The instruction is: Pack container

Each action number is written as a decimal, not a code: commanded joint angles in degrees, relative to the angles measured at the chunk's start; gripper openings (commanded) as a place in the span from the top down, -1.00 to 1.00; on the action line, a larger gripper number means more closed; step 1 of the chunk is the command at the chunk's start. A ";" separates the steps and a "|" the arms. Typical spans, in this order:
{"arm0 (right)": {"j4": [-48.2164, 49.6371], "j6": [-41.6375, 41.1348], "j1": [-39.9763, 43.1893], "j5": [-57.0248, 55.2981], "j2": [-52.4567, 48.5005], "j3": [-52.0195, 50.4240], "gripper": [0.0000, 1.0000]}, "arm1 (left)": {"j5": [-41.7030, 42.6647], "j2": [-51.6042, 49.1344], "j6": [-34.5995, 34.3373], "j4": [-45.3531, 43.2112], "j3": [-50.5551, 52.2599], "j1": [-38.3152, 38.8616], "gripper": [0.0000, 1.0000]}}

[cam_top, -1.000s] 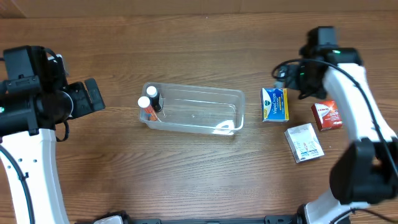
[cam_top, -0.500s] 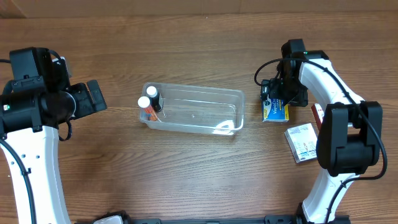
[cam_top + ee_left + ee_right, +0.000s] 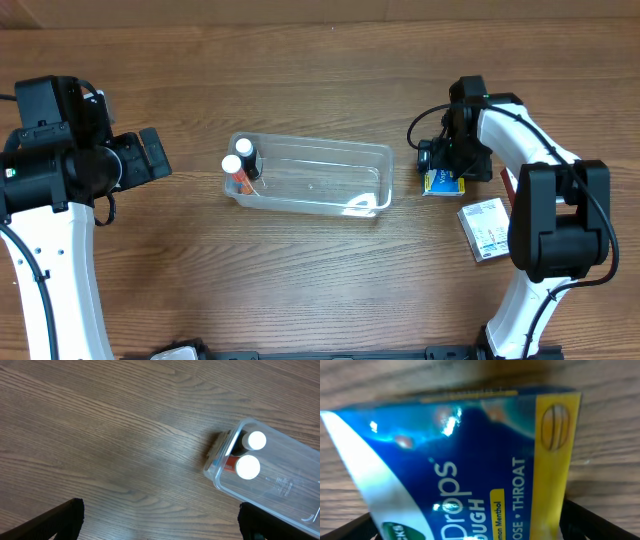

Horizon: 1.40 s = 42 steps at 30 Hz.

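Note:
The clear plastic container [image 3: 320,144] lies at the table's middle, with two white-capped bottles [image 3: 238,157] standing at its left end. It also shows in the left wrist view [image 3: 285,487], as do the bottles [image 3: 251,454]. My right gripper [image 3: 445,160] is down over a blue and yellow cough drops box [image 3: 441,183] to the right of the container. In the right wrist view the box [image 3: 470,455] fills the frame between my spread fingers [image 3: 470,530]. My left gripper [image 3: 150,155] is open and empty, hovering left of the container; its fingers [image 3: 160,525] show wood and the container's left end between them.
A white box [image 3: 488,230] lies flat at the right, nearer the front. A sliver of a red box [image 3: 506,180] shows behind my right arm. Bare wood surrounds the container.
My right arm has swung left and down from behind the boxes onto the cough drops box, now covering most of it. The left arm has stayed put.

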<state>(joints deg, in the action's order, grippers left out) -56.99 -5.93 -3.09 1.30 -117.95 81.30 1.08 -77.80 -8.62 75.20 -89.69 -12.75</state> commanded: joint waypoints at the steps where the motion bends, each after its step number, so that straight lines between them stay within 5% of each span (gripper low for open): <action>1: 0.61 0.20 0.04 0.28 -0.87 -0.50 -1.00 | 0.48 -0.09 -0.37 -0.17 0.09 0.02 -1.00; 6: 0.83 0.17 0.04 0.31 -0.87 -0.50 -0.98 | 0.48 -0.09 -0.37 0.22 0.09 0.02 -1.00; 16: 1.44 0.17 0.04 0.28 -0.87 -0.50 -0.62 | 0.48 -0.09 -0.37 0.15 0.09 0.02 -1.00; 30: 0.48 -0.02 0.04 0.28 0.02 1.05 -0.50 | 0.44 -0.09 -0.37 -0.11 0.09 0.02 -1.00; 37: -4.74 -0.04 0.04 0.28 5.84 7.93 -0.24 | 0.42 -0.09 -0.37 -0.22 0.09 0.02 -1.00; 39: -7.43 -0.13 0.00 0.31 8.28 10.64 0.01 | 0.39 -0.09 -0.35 -0.17 0.09 0.02 -1.00; 42: -14.75 -3.13 -1.03 0.31 13.77 16.39 0.14 | 0.39 -0.09 -0.35 -0.15 0.09 0.02 -1.00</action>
<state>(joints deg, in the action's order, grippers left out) -67.92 -6.17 -3.16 1.28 -113.12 90.74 1.08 -77.80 -8.62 75.20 -89.69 -12.75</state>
